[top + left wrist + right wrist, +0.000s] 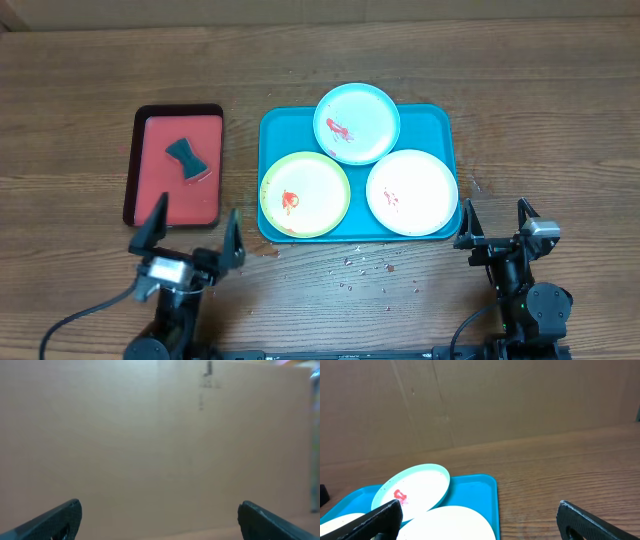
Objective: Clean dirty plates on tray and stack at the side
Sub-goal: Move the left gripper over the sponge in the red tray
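Note:
The teal-blue tray (440, 120) lies mid-table with three plates on it. The light blue plate (357, 122) is at the back and leans over the other two, with a red smear. The yellow-green rimmed plate (304, 193) is front left, with red sauce. The white plate (412, 191) is front right, faintly smeared. My left gripper (190, 238) is open and empty, near the table's front left. My right gripper (496, 225) is open and empty, just right of the tray. The right wrist view shows the light blue plate (412, 490), the white plate (447, 524) and the tray (477, 492).
A smaller red tray with a dark rim (178, 165) lies left of the teal tray and holds a dark teal sponge (187, 159). Crumbs are scattered on the wood (365, 262) in front of the teal tray. A cardboard wall (480, 400) stands behind the table.

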Tool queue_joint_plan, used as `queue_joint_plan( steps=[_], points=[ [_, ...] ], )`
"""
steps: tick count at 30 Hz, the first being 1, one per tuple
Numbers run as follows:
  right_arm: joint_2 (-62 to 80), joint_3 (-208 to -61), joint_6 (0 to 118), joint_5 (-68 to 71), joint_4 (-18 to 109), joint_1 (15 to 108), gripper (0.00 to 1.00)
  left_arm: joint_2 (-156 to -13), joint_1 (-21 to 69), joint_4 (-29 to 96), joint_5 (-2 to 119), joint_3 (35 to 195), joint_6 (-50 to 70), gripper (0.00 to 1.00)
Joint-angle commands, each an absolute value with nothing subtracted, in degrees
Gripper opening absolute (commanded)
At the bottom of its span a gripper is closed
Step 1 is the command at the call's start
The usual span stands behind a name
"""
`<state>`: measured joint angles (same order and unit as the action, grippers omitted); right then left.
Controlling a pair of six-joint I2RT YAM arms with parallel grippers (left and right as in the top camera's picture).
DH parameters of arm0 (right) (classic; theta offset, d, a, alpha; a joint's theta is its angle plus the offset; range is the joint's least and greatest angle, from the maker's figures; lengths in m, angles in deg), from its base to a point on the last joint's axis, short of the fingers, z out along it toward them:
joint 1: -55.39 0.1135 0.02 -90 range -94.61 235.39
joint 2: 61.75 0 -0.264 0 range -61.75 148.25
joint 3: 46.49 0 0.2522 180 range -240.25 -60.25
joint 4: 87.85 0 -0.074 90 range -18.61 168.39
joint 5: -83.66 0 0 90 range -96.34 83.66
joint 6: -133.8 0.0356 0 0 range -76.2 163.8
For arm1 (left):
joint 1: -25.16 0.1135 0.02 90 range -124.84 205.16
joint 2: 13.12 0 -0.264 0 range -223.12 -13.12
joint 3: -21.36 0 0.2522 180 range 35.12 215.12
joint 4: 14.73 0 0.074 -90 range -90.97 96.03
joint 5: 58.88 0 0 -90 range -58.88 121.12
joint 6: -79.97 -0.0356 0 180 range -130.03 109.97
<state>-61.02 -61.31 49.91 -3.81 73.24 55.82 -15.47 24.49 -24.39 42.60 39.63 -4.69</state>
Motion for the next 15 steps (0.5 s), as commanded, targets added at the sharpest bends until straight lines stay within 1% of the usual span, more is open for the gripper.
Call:
queue_joint_plan(
  steps=[1,7,10,12,13,15],
  points=[
    [-61.48,-60.70,49.75,-4.34,73.72,56.08,1.00,-21.35,24.60,-17.42,33.31,50.91,-9.91,1.00],
    [-61.48,-60.70,49.73,-4.34,73.72,56.08,1.00,-40.98,24.60,4.94,31.81,73.23,-10.04,1.00],
    [-61.48,-60.70,49.75,-4.34,73.72,56.08,1.00,-51.60,24.58,17.73,34.58,84.57,-11.73,1.00],
    [-61.48,-60.70,49.75,-4.34,73.72,56.08,1.00,-57.59,24.58,23.78,37.99,90.08,-11.68,1.00],
    [-61.48,-60.70,49.73,-4.34,73.72,56.08,1.00,-61.17,24.62,25.40,37.86,92.61,-12.43,1.00],
    [-61.46,-60.70,49.73,-4.34,73.72,56.08,1.00,-67.05,25.32,29.27,31.59,97.44,-6.46,1.00]
  ],
)
